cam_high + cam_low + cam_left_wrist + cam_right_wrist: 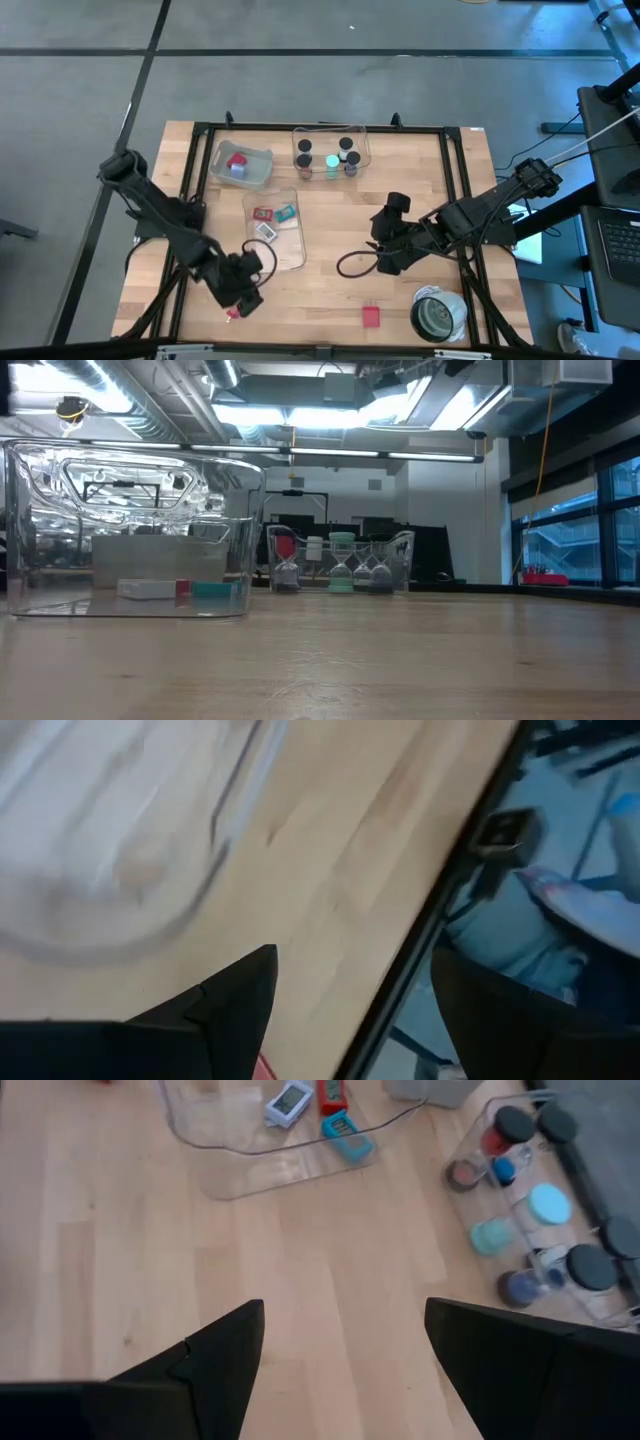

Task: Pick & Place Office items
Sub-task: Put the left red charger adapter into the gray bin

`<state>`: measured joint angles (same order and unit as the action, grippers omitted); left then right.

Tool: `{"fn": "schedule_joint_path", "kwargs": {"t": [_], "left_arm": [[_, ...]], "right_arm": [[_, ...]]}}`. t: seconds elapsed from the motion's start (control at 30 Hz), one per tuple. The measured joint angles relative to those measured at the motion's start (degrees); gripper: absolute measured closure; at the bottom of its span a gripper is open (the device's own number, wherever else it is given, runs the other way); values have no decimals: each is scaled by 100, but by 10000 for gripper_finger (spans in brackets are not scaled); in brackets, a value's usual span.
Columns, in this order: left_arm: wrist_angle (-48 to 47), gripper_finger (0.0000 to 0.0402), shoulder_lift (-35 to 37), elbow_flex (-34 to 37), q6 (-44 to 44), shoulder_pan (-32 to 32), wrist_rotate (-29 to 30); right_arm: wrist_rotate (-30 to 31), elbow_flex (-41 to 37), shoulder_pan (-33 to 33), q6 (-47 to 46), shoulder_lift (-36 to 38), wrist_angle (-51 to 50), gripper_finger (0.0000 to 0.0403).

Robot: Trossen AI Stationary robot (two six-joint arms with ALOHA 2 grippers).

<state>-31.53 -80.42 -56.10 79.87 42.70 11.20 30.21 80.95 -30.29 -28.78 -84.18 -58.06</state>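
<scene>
Left jaws [238, 300]: apart in my wrist view, nothing between them; they hang at the near-left of the pale wooden counter [330, 215], at its black frame rail.
Item below left jaws: a small red piece [232, 314] lies on the counter well below my fingertips; too small to say what it is. A red sliver [262, 1067] also shows by my left finger.
Right jaws [383, 262]: apart, empty, over bare counter right of centre, pointed toward the bins.
Loose item: a red piece with two prongs at its far end on the near counter, well apart from both jaws, near the open glass jar.
Handling, judged: light, stiff; not fragile. Best taken across its two shorter sides, jaws coming straight down, as it sits low on the wood.
Middle clear plastic bin [276, 228]: holds a white tag [287, 1102], a red block [331, 1092] and a teal block [347, 1134].
Far clear plastic bin [330, 152]: black-capped cylinders [515, 1125], a cyan-capped hourglass [549, 1204]. The cylinders are likely to roll; grip around the body.
Far-left grey plastic bin [243, 166]: red and blue pieces.
Remaining: the two red pieces outside the bins.
</scene>
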Motion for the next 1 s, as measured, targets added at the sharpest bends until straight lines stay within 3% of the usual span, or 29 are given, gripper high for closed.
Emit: {"fn": "schedule_joint_path", "kwargs": {"t": [0.17, 0.4, 0.63, 1.0], "left_arm": [[-1, 139, -473, 0, 1172, 178, -557], [-65, 139, -673, 0, 1940, 331, -1089], [-518, 139, -736, 0, 2649, 569, -576], [-533, 139, -1317, 1, 3059, 979, -562]], "right_arm": [[134, 0, 85, 134, 0, 4, 124], [155, 0, 282, 201, 0, 145, 124], [189, 0, 326, 127, 0, 329, 124], [193, 0, 326, -76, 0, 323, 124]]}}
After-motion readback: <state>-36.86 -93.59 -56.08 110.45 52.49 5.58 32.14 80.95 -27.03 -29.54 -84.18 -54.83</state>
